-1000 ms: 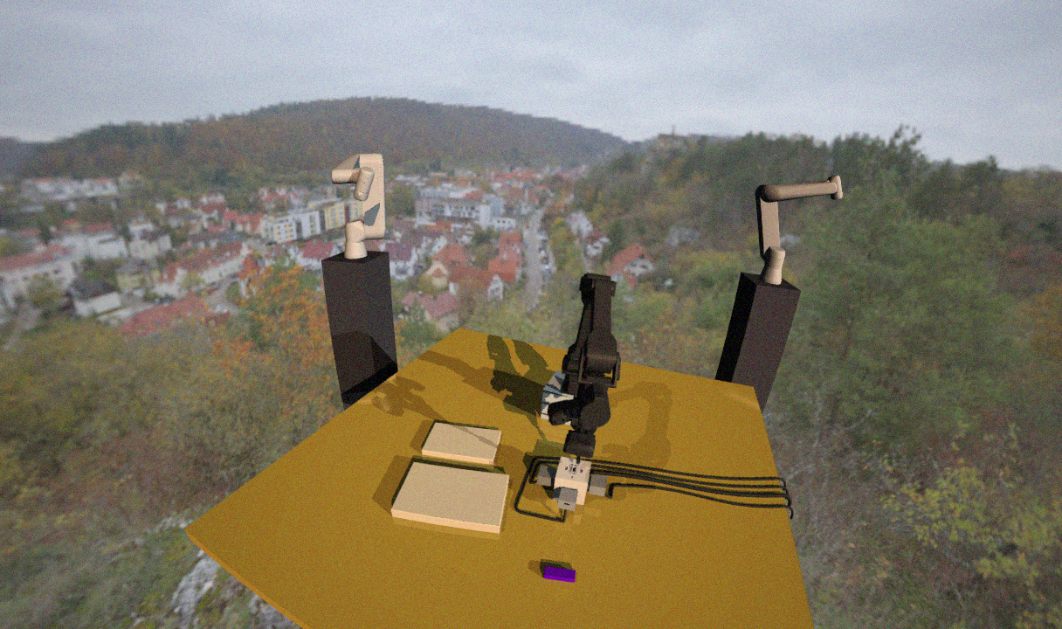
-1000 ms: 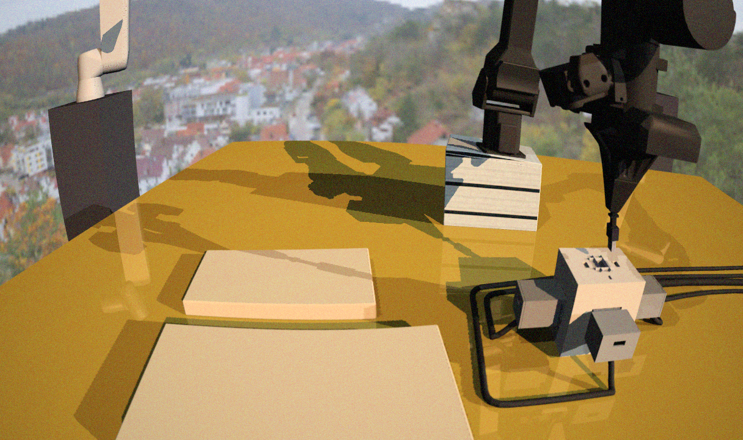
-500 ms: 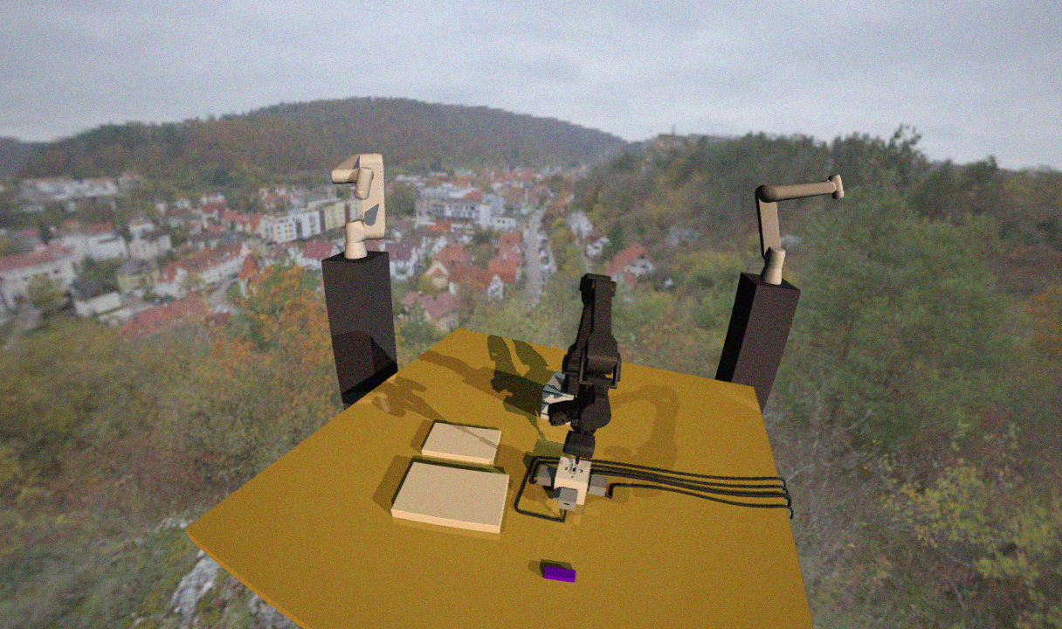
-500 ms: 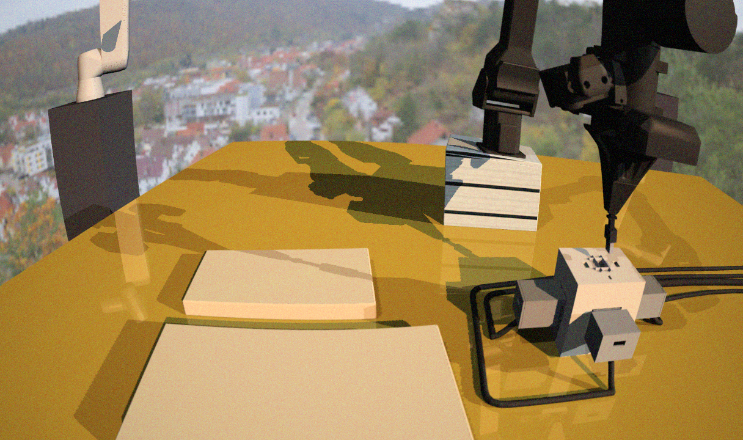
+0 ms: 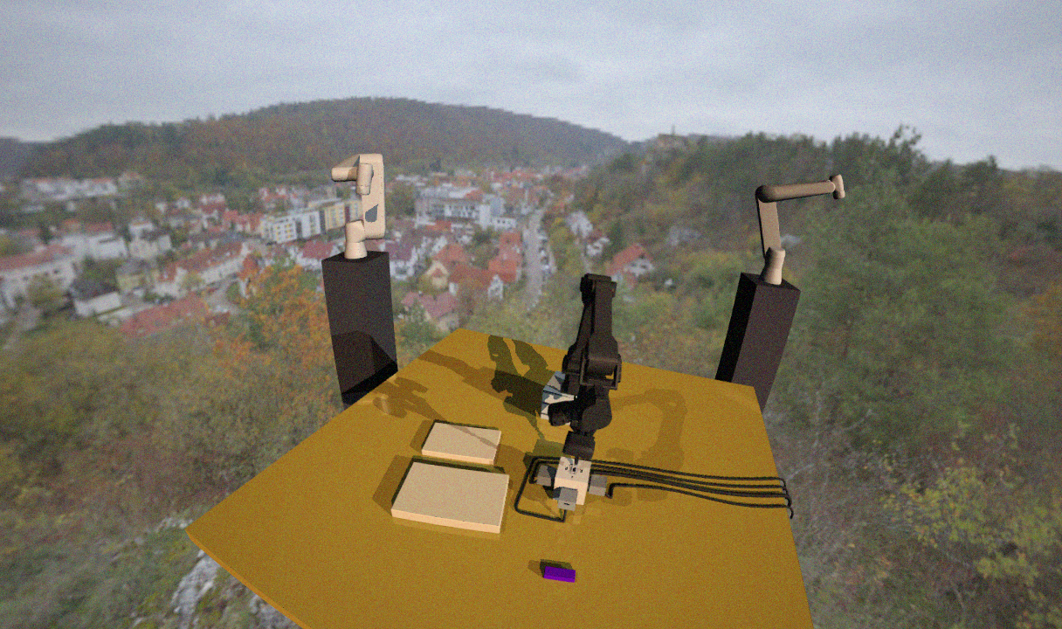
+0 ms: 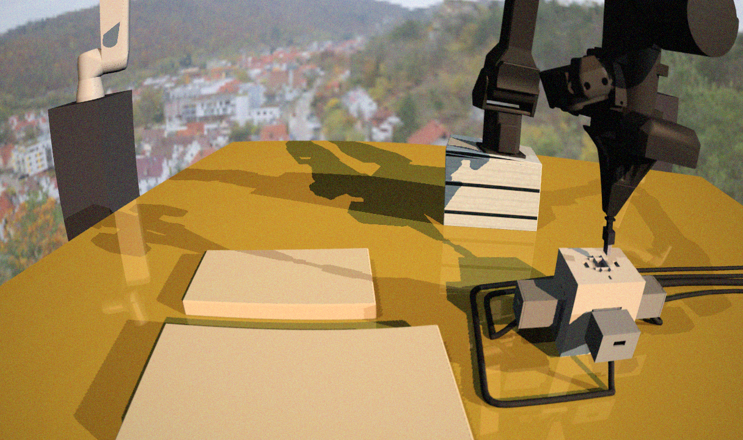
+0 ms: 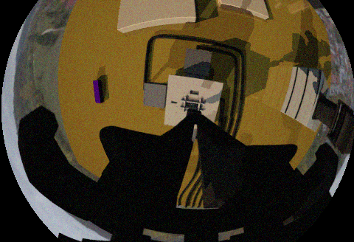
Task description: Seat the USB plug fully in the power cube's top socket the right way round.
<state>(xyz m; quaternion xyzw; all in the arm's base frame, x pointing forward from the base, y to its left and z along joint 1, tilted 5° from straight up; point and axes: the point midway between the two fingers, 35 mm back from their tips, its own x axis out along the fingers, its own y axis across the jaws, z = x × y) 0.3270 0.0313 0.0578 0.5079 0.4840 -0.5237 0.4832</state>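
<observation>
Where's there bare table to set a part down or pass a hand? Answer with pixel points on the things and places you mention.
Bare: between the purple block (image 5: 559, 575) (image 7: 97, 91) and the larger slab (image 5: 451, 496) (image 6: 292, 382) (image 7: 158, 2); also the table's near right corner, below the cables (image 5: 699, 474) (image 6: 707, 282). Crowded: around the power cube (image 5: 572, 483) (image 6: 609, 300) (image 7: 175, 114), with side plugs, cables and gripper (image 5: 575, 461) (image 6: 608, 241) (image 7: 195, 118).

From here I see a mustard-yellow tabletop (image 5: 636, 563) (image 6: 319, 230) (image 7: 125, 124), a cream power cube (image 5: 569, 487) (image 6: 609, 298) (image 7: 177, 114) with dark openings on top, and grey blocks on its sides. My fingers (image 6: 609, 219) are black. At the top view's six o'clock sits a purple bar (image 5: 559, 574) (image 7: 96, 91); toward seven, two plain beige slabs. The pale box (image 6: 491, 194) (image 7: 300, 94) has black stripes.
</observation>
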